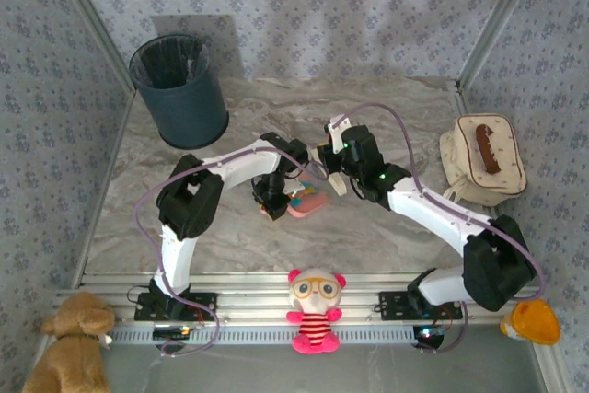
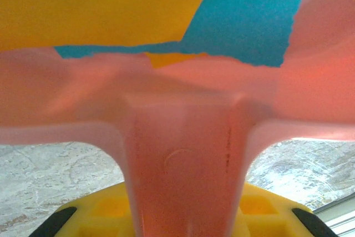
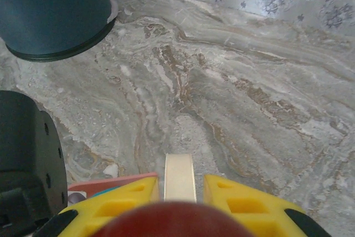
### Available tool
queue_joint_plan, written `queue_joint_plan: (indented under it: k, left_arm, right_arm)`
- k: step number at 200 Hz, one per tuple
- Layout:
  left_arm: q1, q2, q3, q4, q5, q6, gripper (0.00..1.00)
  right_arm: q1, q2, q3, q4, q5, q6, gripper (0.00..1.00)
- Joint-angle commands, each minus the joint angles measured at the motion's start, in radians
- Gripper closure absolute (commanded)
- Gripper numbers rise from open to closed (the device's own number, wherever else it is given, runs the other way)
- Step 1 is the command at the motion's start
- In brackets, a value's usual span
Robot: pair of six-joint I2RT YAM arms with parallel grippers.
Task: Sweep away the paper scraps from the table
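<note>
My left gripper (image 2: 183,217) is shut on the handle of a pink dustpan (image 2: 183,154). Paper scraps lie in its tray, a large orange piece (image 2: 94,4) and a cyan-blue one (image 2: 249,20). From above, the dustpan (image 1: 311,203) rests on the table (image 1: 386,103) near the middle, with the left gripper (image 1: 274,194) at its left end. My right gripper (image 3: 180,192) is shut on a cream brush handle (image 3: 180,173) that points down at the marble. In the top view the right gripper (image 1: 334,165) hangs just behind the dustpan. The pan's pink rim (image 3: 111,182) shows at the lower left.
A dark blue waste bin (image 1: 179,89) with a liner stands at the back left (image 3: 50,9). A cream bag (image 1: 483,161) with a brown handle lies at the right. Plush toys (image 1: 316,308) sit along the front rail. Patterned walls close in three sides.
</note>
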Motion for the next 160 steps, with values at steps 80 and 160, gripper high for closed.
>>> queue_joint_plan:
  k: [80, 160]
  left_arm:
    - [-0.014, -0.001, -0.016, -0.056, 0.060, 0.052, 1.00]
    - [-0.012, -0.022, -0.034, -0.018, 0.048, 0.043, 1.00]
  right_arm:
    - [0.011, 0.034, 0.033, -0.006, 0.128, -0.019, 1.00]
    - [0.004, 0.079, 0.044, 0.006, -0.084, 0.015, 1.00]
